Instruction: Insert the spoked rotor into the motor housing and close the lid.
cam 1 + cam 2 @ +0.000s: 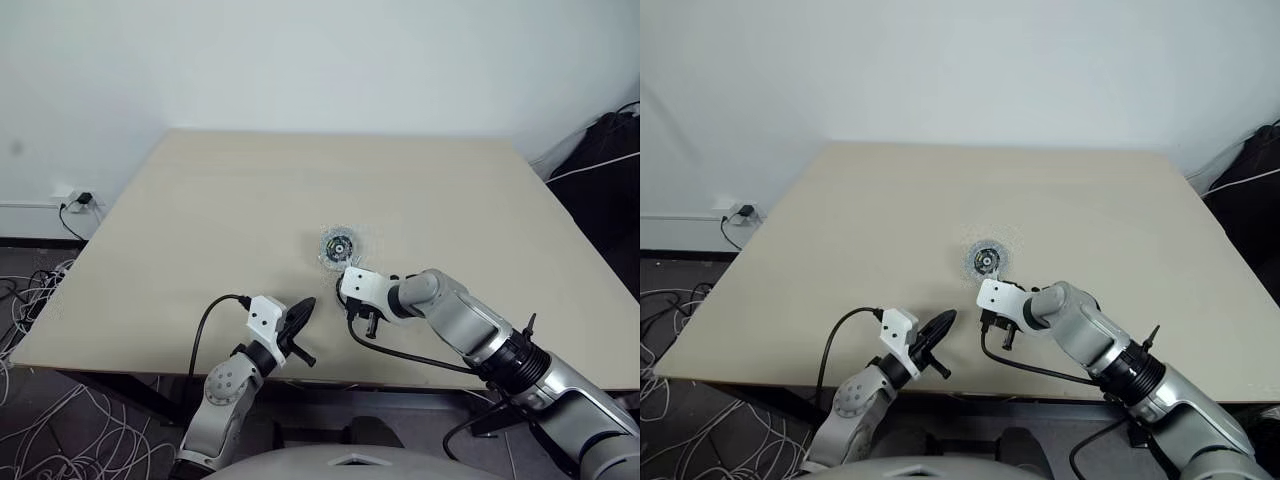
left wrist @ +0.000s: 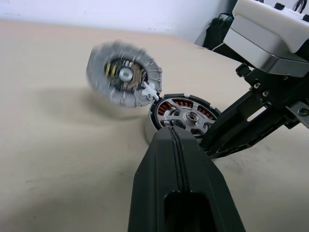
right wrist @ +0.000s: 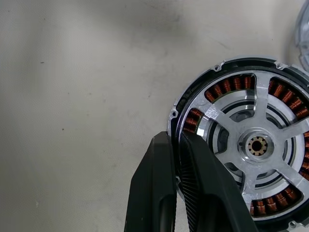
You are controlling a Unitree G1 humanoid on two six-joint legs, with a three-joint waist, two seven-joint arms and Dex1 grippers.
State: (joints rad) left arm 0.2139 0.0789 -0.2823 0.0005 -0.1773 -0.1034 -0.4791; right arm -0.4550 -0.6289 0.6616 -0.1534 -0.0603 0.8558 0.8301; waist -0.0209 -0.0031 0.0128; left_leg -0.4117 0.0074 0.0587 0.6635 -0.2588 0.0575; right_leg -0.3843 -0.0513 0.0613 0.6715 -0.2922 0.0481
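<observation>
Right hand (image 3: 177, 193) clenched on rim of motor housing (image 3: 270, 203), spoked rotor (image 3: 256, 145) seen seated inside, on counter (image 1: 200, 220). Lid (image 2: 123, 75) seen just beside housing, tilted, blurred. Left hand (image 1: 300, 318) clenched, nothing held, near counter's front edge.

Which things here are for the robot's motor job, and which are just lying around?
For the job:
- spoked rotor, already sitting in the motor housing
- lid, beside them
- right end effector, pinching the rim

Just lying about:
- table
- cables on the floor
</observation>
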